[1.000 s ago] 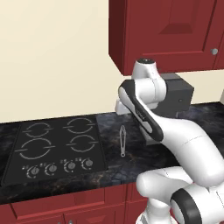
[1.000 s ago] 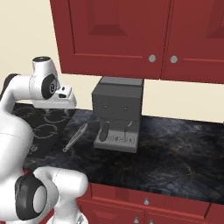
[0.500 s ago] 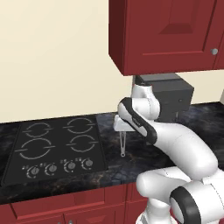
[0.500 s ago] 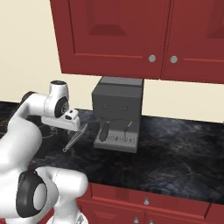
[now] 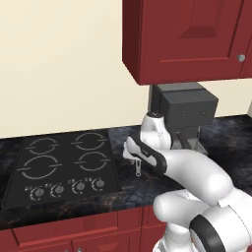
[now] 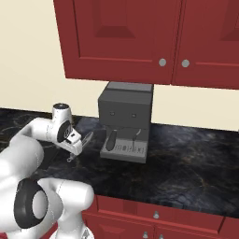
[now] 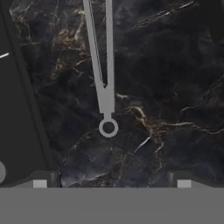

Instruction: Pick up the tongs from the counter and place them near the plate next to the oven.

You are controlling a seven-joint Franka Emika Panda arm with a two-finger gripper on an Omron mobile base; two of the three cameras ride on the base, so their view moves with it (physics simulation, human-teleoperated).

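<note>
Grey metal tongs (image 7: pixel 104 74) lie flat on the counter (image 7: pixel 166 87) at 12 o'clock from your wide-open, empty gripper (image 7: pixel 111 183); likely light, stiff, slippery, so pinch both arms near the joined end.

Cream wall (image 5: pixel 59 64), dark red upper cabinets (image 6: pixel 140 37).

Black speckled stone worktop (image 6: pixel 186 158) above dark red cabinet fronts, slim grey tongs (image 7: pixel 101 65) lying flat on it just beside a black cooktop (image 5: pixel 64 165), dark grey coffee machine (image 6: pixel 125 121) standing on it near the tongs
</note>
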